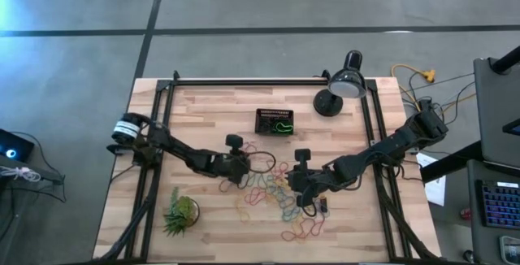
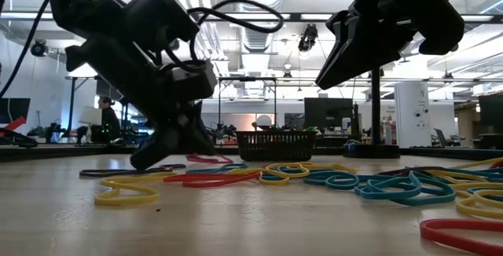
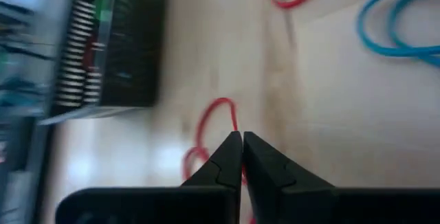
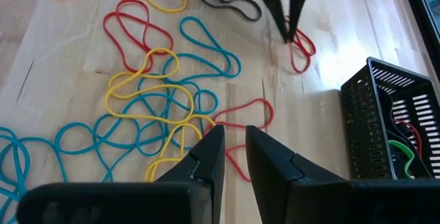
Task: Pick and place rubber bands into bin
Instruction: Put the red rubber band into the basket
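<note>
Both wrist views show left hand (image 3: 241, 148) clenched on a red band (image 3: 218, 117)

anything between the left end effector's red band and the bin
Nothing visible does. The left end effector is shut on a red rubber band, and only bare table lies between it and the bin.

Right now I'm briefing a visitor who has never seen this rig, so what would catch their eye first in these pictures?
The tangle of coloured bands strewn over the middle and front of the table, with both arms bent over it. The left hand is shut on a red band at the heap's left edge, the right hand hangs open just above the heap. Behind them sits the small black bin, already holding a green band.
</note>
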